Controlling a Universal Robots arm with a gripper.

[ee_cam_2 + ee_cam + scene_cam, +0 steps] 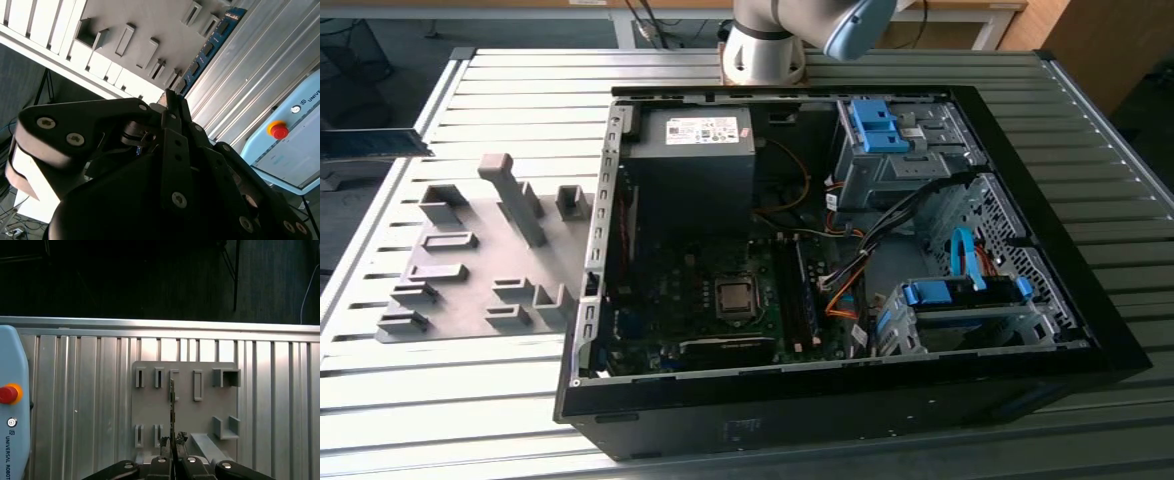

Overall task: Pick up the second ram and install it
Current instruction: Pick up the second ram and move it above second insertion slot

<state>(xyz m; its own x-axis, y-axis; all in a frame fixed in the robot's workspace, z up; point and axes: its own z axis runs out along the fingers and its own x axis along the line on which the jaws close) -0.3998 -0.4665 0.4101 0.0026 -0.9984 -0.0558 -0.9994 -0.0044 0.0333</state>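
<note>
Pincer (173, 442) grips second ram (210, 45) edge-on over grey fixture plate (202, 412).

Open table (480, 420), crowded computer case (854, 425).
Grey blocks (507, 185) rise from the plate (210, 407) under the gripper (172, 442) clamping the memory stick (172, 405); cables (850, 283) and drive cages (894, 170) hem the case's slots (798, 290).

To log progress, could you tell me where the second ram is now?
In the first wrist view the second ram is clamped edge-on in the hand, over the grey fixture plate.
</note>
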